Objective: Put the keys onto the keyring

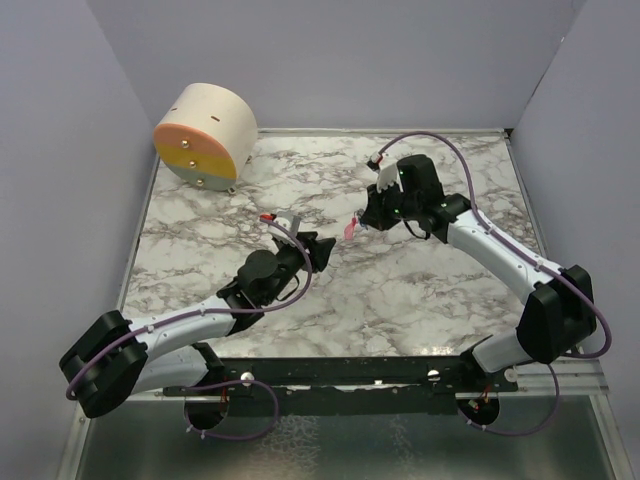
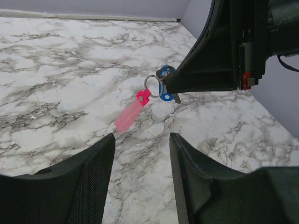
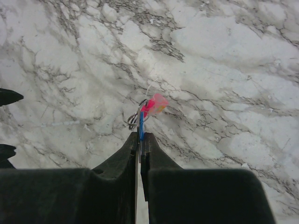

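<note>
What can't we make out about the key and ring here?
- Left wrist: whether the keyring actually threads the key is too fine to tell; the right gripper hides part of the keyring.
- Right wrist: key blurred, seen end-on.
- Top view: ring too small, key tag a pink speck.

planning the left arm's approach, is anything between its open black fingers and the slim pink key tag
Nothing: in the left wrist view only bare grey-veined white marble tabletop shows between the open left gripper and the slim bright pink key tag.
</note>
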Motion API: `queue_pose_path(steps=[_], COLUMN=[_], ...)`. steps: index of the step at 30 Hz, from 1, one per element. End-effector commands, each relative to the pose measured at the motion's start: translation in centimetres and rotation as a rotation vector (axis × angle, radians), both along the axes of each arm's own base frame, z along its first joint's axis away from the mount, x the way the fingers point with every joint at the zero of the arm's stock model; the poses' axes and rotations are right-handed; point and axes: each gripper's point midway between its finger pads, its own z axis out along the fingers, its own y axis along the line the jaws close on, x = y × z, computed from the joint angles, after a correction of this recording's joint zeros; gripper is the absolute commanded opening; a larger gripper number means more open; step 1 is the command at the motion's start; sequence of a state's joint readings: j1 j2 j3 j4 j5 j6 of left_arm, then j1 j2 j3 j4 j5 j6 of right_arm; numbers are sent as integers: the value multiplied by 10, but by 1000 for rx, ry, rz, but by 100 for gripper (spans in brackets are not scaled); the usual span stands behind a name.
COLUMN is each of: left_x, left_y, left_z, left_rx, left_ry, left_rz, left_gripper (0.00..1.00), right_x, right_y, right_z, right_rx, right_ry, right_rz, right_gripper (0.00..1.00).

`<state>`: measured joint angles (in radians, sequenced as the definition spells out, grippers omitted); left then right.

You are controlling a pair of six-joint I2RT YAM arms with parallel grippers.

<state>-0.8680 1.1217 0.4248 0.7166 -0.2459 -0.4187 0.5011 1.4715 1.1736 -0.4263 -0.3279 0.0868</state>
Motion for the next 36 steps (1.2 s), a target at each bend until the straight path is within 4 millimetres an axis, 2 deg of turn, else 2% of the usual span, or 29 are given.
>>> queue_pose_path(steps=[1, 9, 12, 15, 17, 19, 22, 24, 26, 31, 33, 36], left_x=[3, 2, 1, 0, -1, -2, -2, -2, -2, -3, -3, -4], left_y=[5, -2, -1, 1, 2, 3, 5, 5, 5, 6, 7, 9], left_z=[8, 7, 7, 9, 10, 11, 11, 11, 11, 12, 13, 14], left_rx=[-42, -46, -51, -56, -61, -62, -63, -61, -62, -68, -70, -72], left_ry=[-9, 4, 3, -1, -4, -6, -8, -9, -10, -10, -11, -17], left_rz=[36, 12, 11, 14, 14, 15, 20, 21, 21, 21, 21, 27], left_gripper=[52, 51, 51, 51, 51, 51, 51, 51, 51, 51, 51, 51], right_x=[19, 46, 53, 56, 55, 52, 37, 28, 30, 46, 47, 46], right_y=[-21, -70, -92, -102, -91, -67, -28, -17, -26, -80, -85, -77], right_z=[9, 5, 11, 13, 17, 24, 48, 67, 73, 52, 53, 58], right_rx=[-117, -399, -516, -602, -578, -486, -277, -167, -167, -396, -392, -338], right_ry=[-123, -205, -230, -228, -226, -253, -315, -363, -374, -273, -285, -300], right_rz=[-82, -315, -434, -495, -457, -349, -175, -137, -202, -506, -536, -508], right_gripper=[1, 1, 1, 1, 1, 1, 1, 1, 1, 1, 1, 1])
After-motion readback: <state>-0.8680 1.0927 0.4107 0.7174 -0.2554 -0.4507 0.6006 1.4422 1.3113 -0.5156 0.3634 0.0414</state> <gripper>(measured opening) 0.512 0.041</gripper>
